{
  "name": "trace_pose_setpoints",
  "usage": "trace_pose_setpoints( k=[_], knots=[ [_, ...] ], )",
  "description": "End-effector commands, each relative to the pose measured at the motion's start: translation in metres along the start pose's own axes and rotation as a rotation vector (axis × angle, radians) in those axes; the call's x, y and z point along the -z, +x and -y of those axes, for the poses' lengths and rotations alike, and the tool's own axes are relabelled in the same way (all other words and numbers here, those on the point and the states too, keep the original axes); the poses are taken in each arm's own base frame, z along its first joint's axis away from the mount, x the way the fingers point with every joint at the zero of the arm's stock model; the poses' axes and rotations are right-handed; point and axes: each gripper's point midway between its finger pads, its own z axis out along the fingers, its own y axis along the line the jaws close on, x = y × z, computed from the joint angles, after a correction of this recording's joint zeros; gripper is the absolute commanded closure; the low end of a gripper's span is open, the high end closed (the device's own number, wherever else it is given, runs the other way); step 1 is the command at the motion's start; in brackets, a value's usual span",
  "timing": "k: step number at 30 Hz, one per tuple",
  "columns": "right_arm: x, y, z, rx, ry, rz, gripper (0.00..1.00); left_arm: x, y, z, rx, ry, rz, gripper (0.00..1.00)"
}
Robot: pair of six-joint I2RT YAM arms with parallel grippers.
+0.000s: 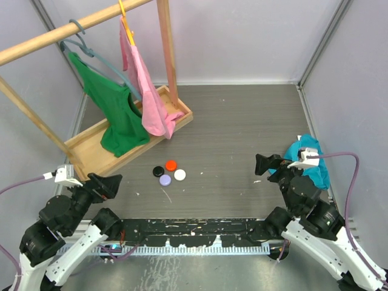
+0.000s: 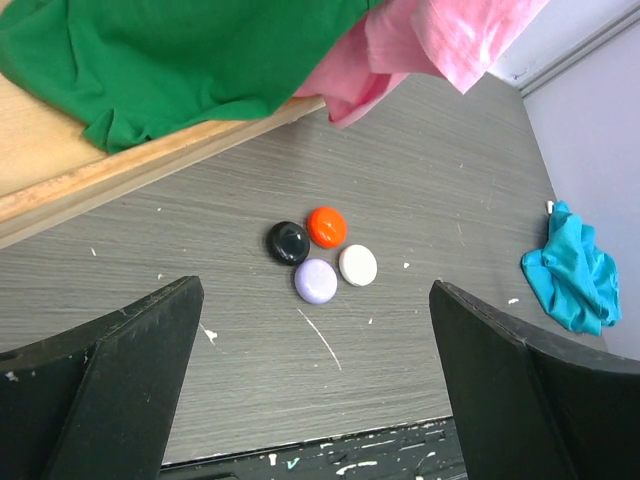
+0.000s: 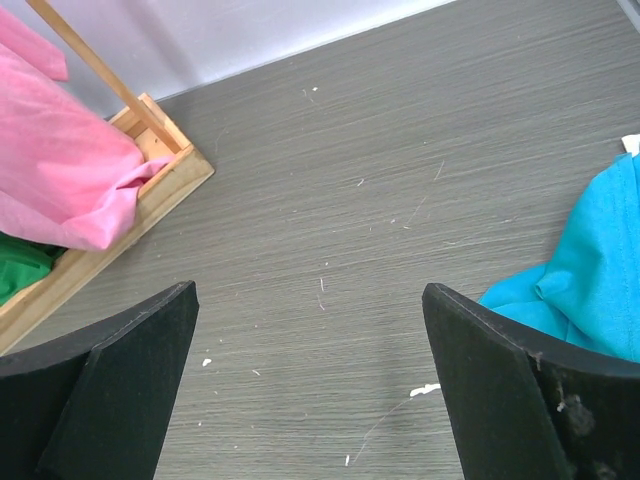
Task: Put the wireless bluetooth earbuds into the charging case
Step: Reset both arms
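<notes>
Four small round glossy plastic charging cases sit in a tight cluster on the grey wood-grain surface [image 1: 242, 121], just in front of the wooden tray: a black one [image 1: 158, 171], a red one [image 1: 171, 164], a lilac one [image 1: 165, 180] and a white one [image 1: 180, 175]. They touch or nearly touch one another. Whether any earbuds are inside them cannot be told.

Both arms hang back near the front edge. The left pincer [image 1: 109, 185] hovers to the left of the cluster with its fingers spread wide and nothing between them; its wrist view looks straight at the four cases between the two dark fingers. The right pincer [image 1: 265, 168] is well apart from the cases on the right side, also spread wide and holding nothing, above bare surface.

A crumpled teal cloth [image 1: 315, 163] lies just behind the right pincer. On the wooden tray [image 1: 91, 148], a green shirt [image 1: 118, 115] and a pink garment [image 1: 148, 97] hang from a wooden rail, their hems resting in the tray.
</notes>
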Motion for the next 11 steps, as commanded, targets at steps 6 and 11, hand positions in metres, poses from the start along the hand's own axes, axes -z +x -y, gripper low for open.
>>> trace_pose_setpoints(
  k=[6, 11],
  knots=[
    [0.0027, -0.0114, -0.0018, -0.047, -0.01, 0.042, 0.0, 0.0005, -0.0068, -0.0053, -0.067, -0.015, 0.033, 0.02],
    [0.0013, -0.0121, -0.003, -0.032, -0.007, 0.038, 0.0, 0.0027, -0.0082, -0.0059, -0.059, -0.004, 0.05, 0.02]
  ],
)
